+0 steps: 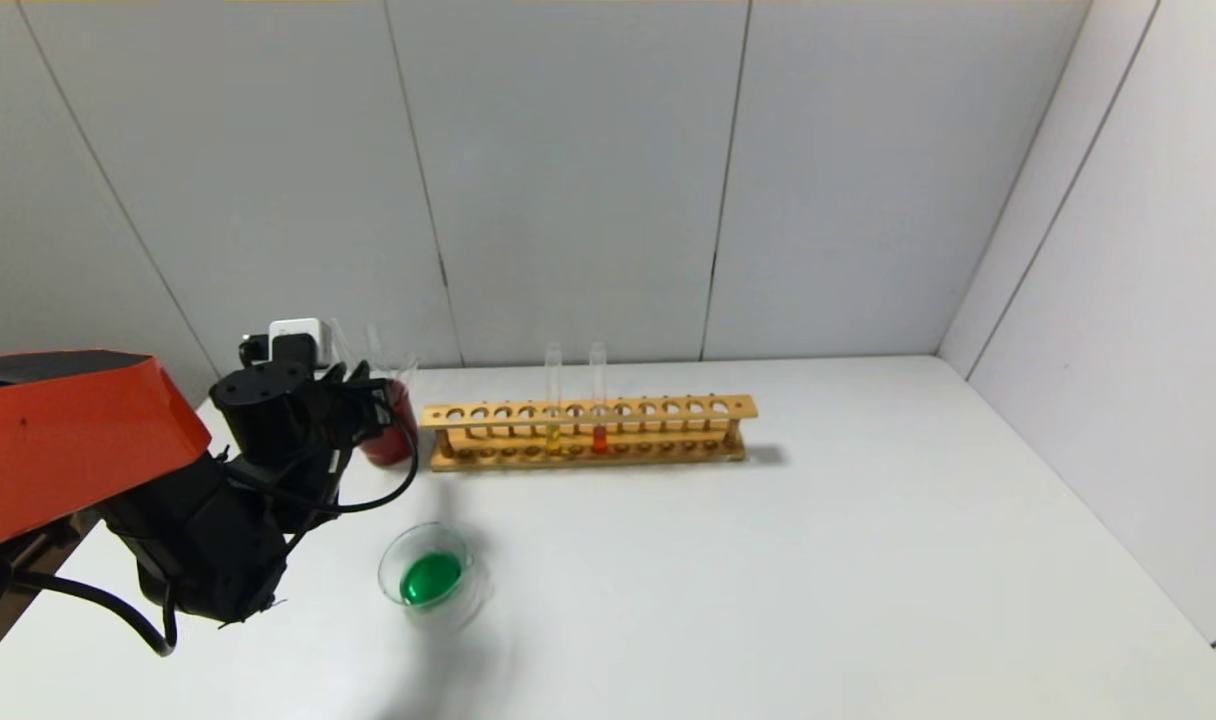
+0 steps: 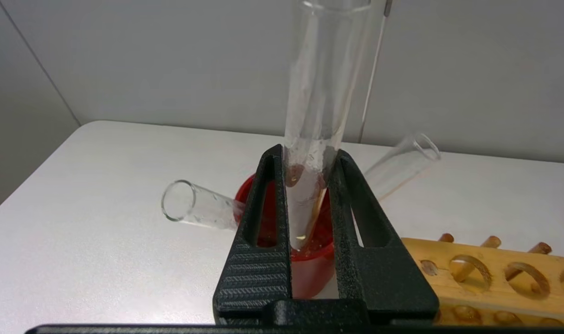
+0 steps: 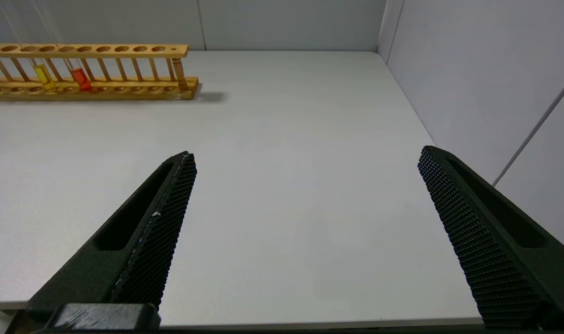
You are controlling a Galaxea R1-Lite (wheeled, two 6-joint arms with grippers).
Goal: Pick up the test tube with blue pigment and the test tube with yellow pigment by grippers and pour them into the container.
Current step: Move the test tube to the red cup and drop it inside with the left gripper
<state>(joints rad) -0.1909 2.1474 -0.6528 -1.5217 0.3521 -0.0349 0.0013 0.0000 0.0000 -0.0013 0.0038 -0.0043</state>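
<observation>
L gripper point(image 2: 310, 195): fingers clamped on an empty clear tube point(image 2: 321, 93), at the table's far-left corner, over the dark red cup point(image 2: 305, 273).
Held tube: long axis near upright, open mouth up, round bottom down inside cup's rim; only faint residue visible, so can't tell which pigment it carried.
Red cup: 2 more empty tubes point(image 2: 196, 206) leaned in it, mouths splayed outward to opposite sides.
Container point(image 1: 430, 577): clear glass dish on table point(image 1: 768, 580) near L arm, closer to robot than the cup; held green liquid.
Rack point(image 1: 588, 432): wooden, long axis across table, just beside cup.
Yellow tube point(image 1: 553, 400): upright in rack, mouth up, yellow liquid at bottom.
Red-orange tube point(image 1: 598, 400): upright two holes over from yellow one.
R gripper point(image 3: 305, 232): fingers wide apart, nothing between, high above bare table on the R side, well apart from rack.
</observation>
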